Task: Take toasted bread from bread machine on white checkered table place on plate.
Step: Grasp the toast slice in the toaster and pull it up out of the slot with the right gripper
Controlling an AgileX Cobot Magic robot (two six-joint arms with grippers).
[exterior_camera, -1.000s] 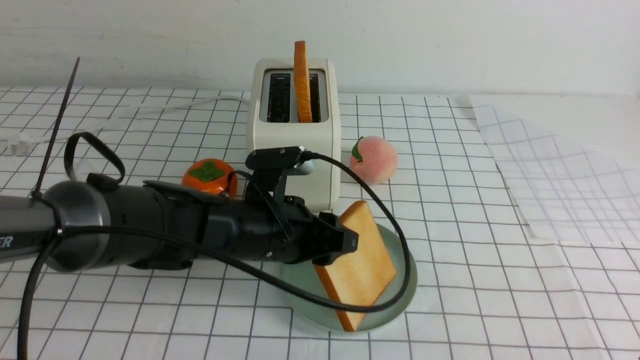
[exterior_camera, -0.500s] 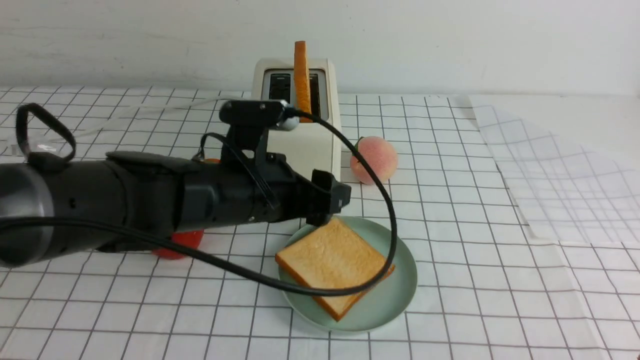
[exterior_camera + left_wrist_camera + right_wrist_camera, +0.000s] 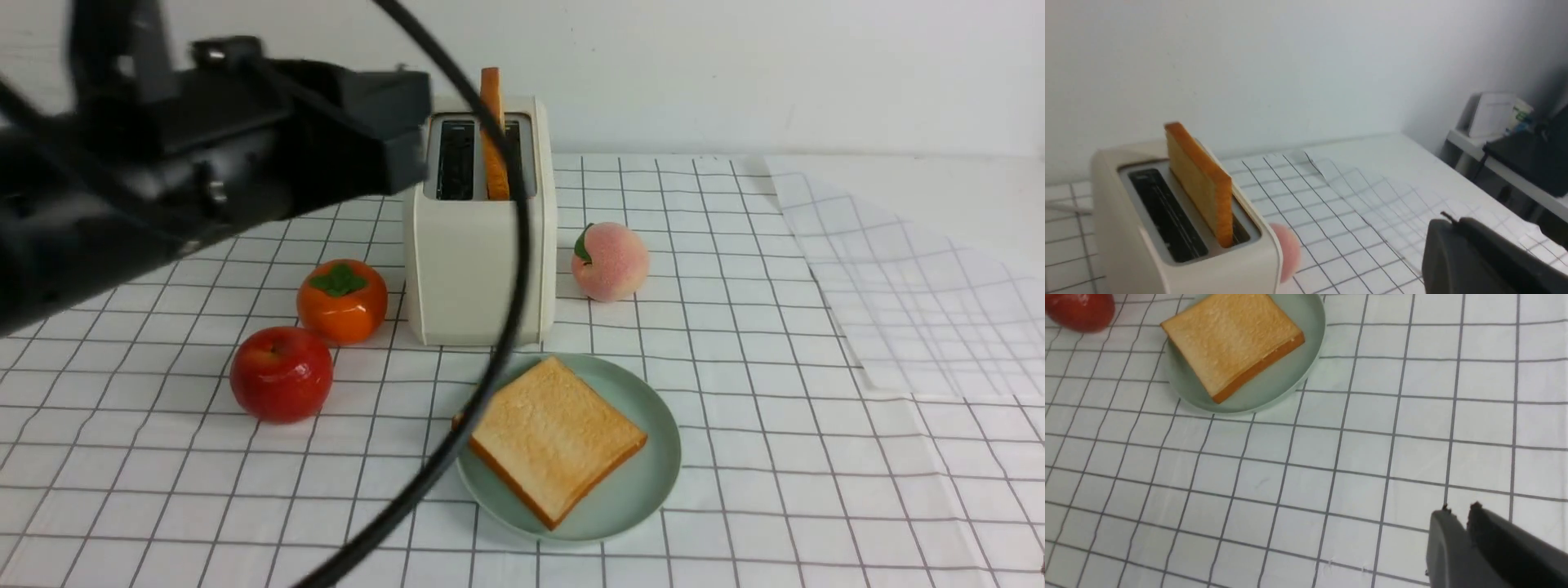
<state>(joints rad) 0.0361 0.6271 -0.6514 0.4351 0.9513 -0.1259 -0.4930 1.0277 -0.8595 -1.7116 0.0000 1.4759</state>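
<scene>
One slice of toasted bread [image 3: 555, 441] lies flat on the plate [image 3: 653, 482], lower middle of the front view. The second slice [image 3: 492, 135] stands upright in the right-hand slot of the bread machine [image 3: 478, 269], just behind the plate on the white checkered table [image 3: 735, 327]. The left gripper [image 3: 400, 122] hangs blurry at upper left beside the toaster's top and carries nothing, but honestly I can't tell if it's parted or closed. Same for the right gripper [image 3: 1461, 526], which is just a dark chunk over the cloth. An apple [image 3: 282, 373], a persimmon [image 3: 342, 300] and a peach [image 3: 611, 261] sit around the toaster.

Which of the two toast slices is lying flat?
The plated slice lies flat on the plate; the other slice stands upright in the bread machine, right slot.
</scene>
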